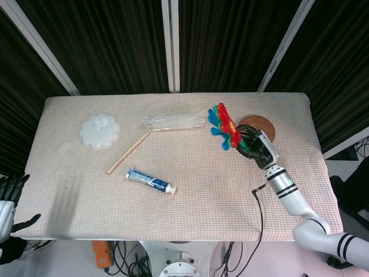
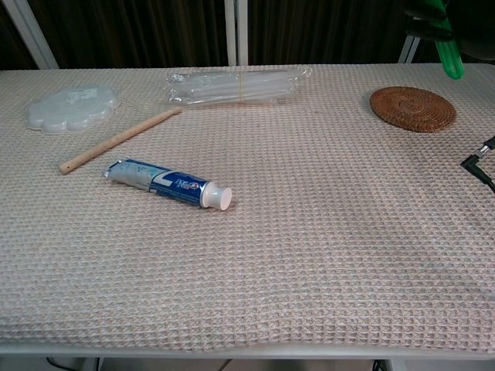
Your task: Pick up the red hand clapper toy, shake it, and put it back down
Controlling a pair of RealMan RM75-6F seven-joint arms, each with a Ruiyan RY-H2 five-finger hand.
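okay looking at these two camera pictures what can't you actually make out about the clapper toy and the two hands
- Red hand clapper toy: seen at a slant in the head view, so its face is hard to make out; in the chest view only the green handle tip shows, the rest cut off by the top edge.
- Right hand: its fingers around the handle are too dark to separate.
- Left hand: cut off by the head view's left edge; absent from the chest view.
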